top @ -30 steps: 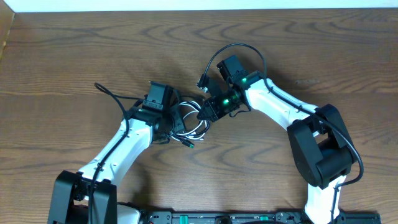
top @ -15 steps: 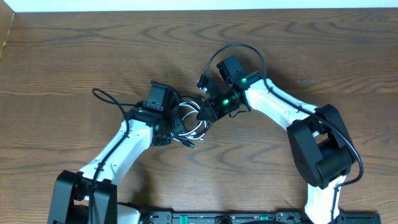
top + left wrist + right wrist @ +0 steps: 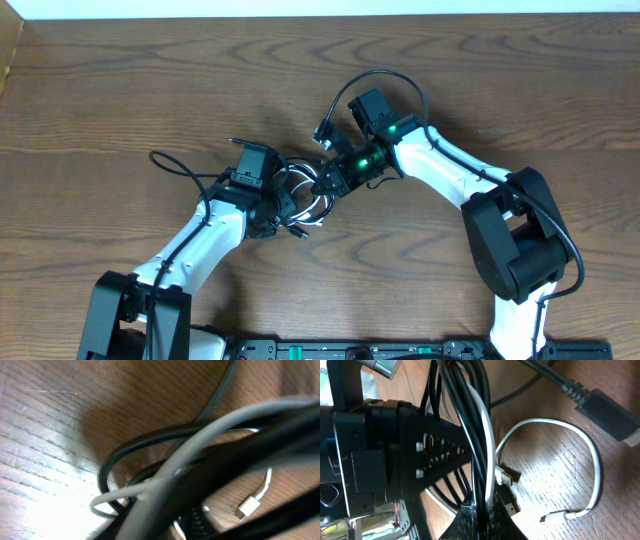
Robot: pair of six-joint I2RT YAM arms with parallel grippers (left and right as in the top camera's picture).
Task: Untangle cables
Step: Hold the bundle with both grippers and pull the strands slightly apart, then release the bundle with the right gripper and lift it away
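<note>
the right gripper (image 3: 481,510) is clamping the cables (image 3: 303,196), which are lying on the table (image 3: 120,90) between both arms, probably anchoring the bundle so single cords can be drawn free. the left gripper (image 3: 284,203) is sitting at the tangle; its jaw state cannot be told.

Tangled cables (image 3: 312,207) fill the middle; table (image 3: 120,90) around them seems open.
</note>
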